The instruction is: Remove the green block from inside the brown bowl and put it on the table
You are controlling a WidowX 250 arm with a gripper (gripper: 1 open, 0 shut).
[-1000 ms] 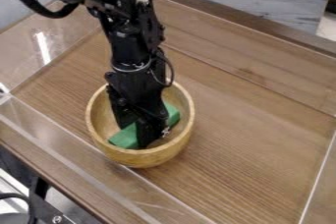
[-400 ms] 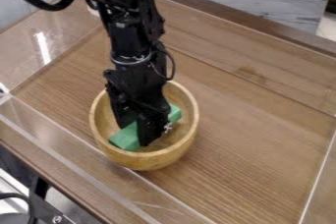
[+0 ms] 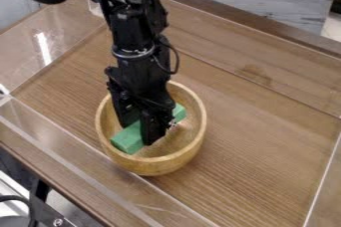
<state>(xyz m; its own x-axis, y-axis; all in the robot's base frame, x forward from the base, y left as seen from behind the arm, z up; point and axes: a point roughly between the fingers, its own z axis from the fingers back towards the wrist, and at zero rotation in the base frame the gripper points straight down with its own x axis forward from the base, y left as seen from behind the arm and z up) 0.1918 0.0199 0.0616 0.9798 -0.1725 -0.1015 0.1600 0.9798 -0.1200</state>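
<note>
Gripper (image 3: pixel 150 123): black, pointing straight down into the bowl, jaws closed narrowly on the green block, which shows on both sides of the fingers.

Arm (image 3: pixel 134 32): black, jointed, cabled; rises from the gripper toward 11 o'clock and leaves the picture at the top edge. It hides the far inner wall of the bowl behind it.

Green block (image 3: pixel 131 137): bright green bar, clamped between the fingers, tilted; its larger visible end juts out toward 7 o'clock from the fingertips, and a smaller green patch shows at about 2 o'clock of them. It lies within the bowl's rim. Whether its low end touches the bowl's floor cannot be told.

Brown bowl (image 3: pixel 189 149): round, light tan wood, thick rim, upright on the table. It encircles the gripper and the block; its wall stands all round the block.

Table (image 3: pixel 253 92): brown wood-grain top, bare surface lying from 12 through 5 o'clock of the bowl.

Acrylic wall (image 3: pixel 40 121): clear, upright along the table's edges; nearest stretch passes at 7 to 9 o'clock of the bowl, right up against it.
</note>
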